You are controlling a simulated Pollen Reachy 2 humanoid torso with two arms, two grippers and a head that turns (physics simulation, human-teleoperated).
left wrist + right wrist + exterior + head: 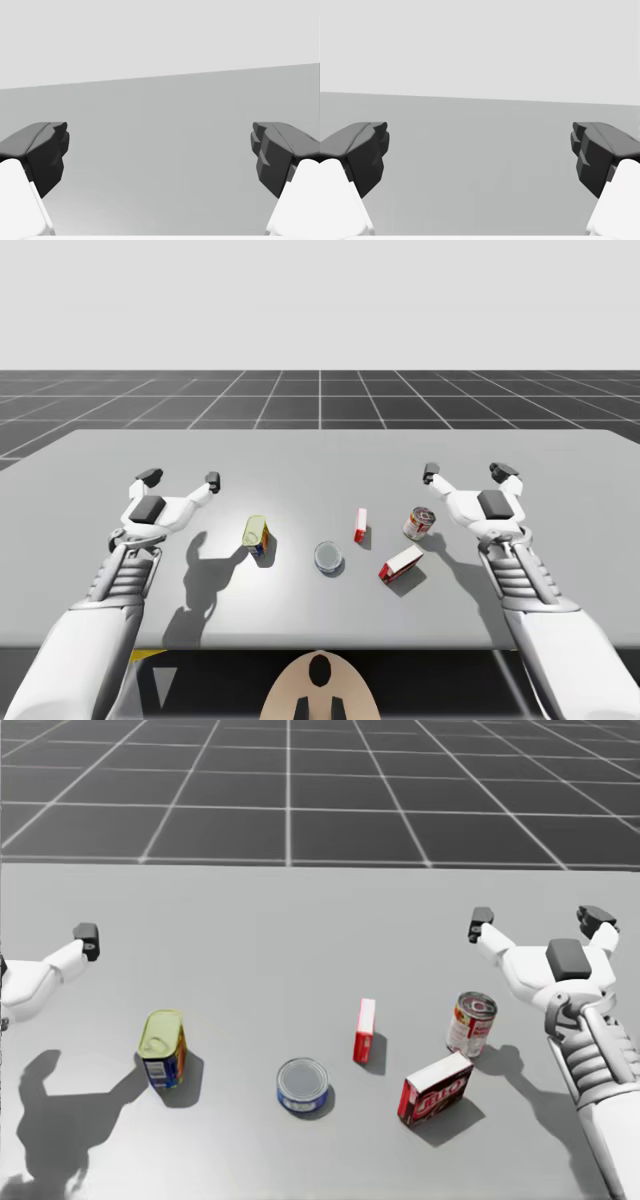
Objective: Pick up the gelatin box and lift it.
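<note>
Two red boxes stand near the table's middle, and I cannot tell which is the gelatin box. A slim red and white box (360, 524) (365, 1030) stands upright. A wider red box with white print (401, 563) (435, 1087) lies nearer to me, to its right. My right gripper (467, 472) (540, 918) (480, 155) hovers open, right of and beyond both boxes, holding nothing. My left gripper (181, 478) (160, 155) hangs open far to the left, one of its fingertips (87, 935) showing in the head view.
A yellow-topped blue can (256, 535) (163, 1047) stands left of centre. A flat round blue can (328, 557) (302, 1083) sits in the middle. A red and white round can (419, 522) (471, 1023) stands just below my right gripper. The grey table (320, 455) stretches beyond.
</note>
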